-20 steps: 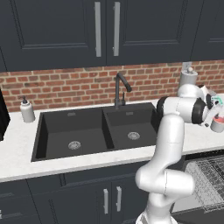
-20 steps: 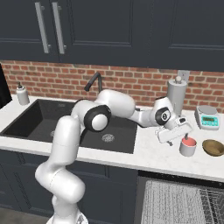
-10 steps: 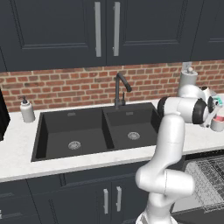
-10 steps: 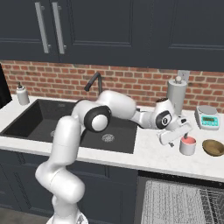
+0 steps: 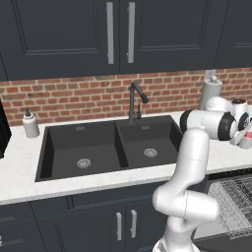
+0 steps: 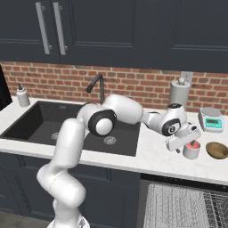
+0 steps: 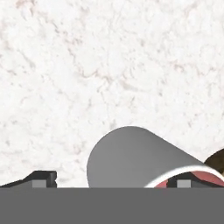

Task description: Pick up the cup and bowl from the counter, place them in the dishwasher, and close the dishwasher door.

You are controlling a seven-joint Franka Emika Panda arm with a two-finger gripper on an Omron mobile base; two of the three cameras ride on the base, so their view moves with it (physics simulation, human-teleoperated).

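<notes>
Left base view: the white arm rises from the lower right and bends over the counter (image 5: 19,170) toward the right edge, where its wrist hides most of the cup (image 5: 244,141); only a sliver of grey wall with a pink rim shows. The gripper itself is cut off by the frame here. Below, the dishwasher (image 5: 231,204) shows its grey wire rack, partly cropped at the corner. A soap bottle (image 5: 30,123) stands left of the black sink (image 5: 106,147), behind which rises a dark faucet (image 5: 136,101).

Right base view: the gripper (image 6: 186,141) reaches down at the cup (image 6: 192,149), a grey cup with a pink inside, standing upright on the counter right of the sink. The hand covers its left side, so contact cannot be judged. Just beside it to the right lies a brown bowl (image 6: 217,150); behind are a kitchen scale (image 6: 211,119) and a grey canister (image 6: 179,92).

Hand view: the jaws stand wide, fingertips (image 7: 41,178) low at either side, the cup's grey wall between them, its lower part cut off.
</notes>
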